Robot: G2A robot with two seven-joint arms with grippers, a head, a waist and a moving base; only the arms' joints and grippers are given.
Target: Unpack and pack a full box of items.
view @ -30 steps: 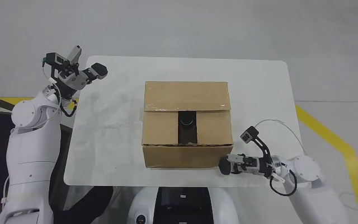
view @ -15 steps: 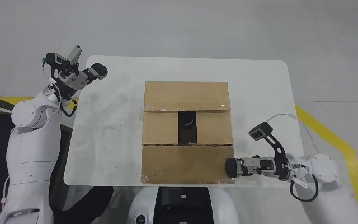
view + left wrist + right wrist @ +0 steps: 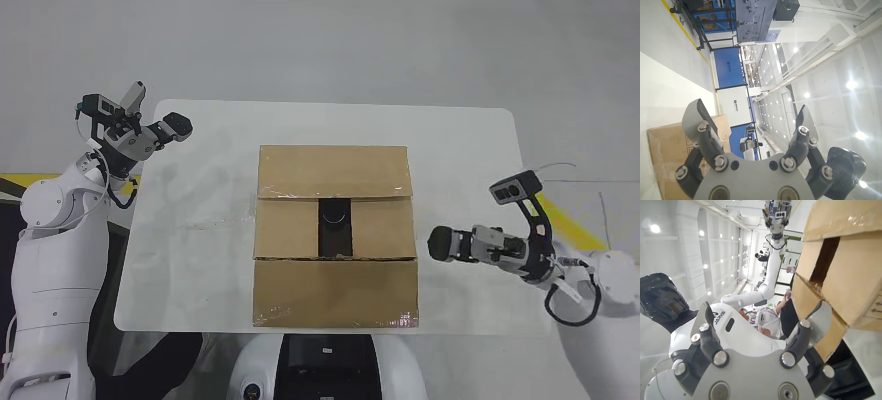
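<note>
Evidently nothing is held: the right gripper point(image 3: 762, 309), spread open, is just beside the box point(image 3: 335, 235); the left gripper point(image 3: 751, 111), likewise open, well apart. The box could be shoved if clipped.

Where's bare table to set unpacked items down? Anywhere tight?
Free: wide table left of the box, up to the left gripper; far strip behind the box; far-right corner. Tight: near edge, where the opened flap nearly reaches it, and around the right gripper beside the box.

Box point(image 3: 335, 235) at table point(image 3: 200, 220) centre; left hand point(image 3: 170, 132) at far-left corner; right hand point(image 3: 438, 243) just right of box.
</note>
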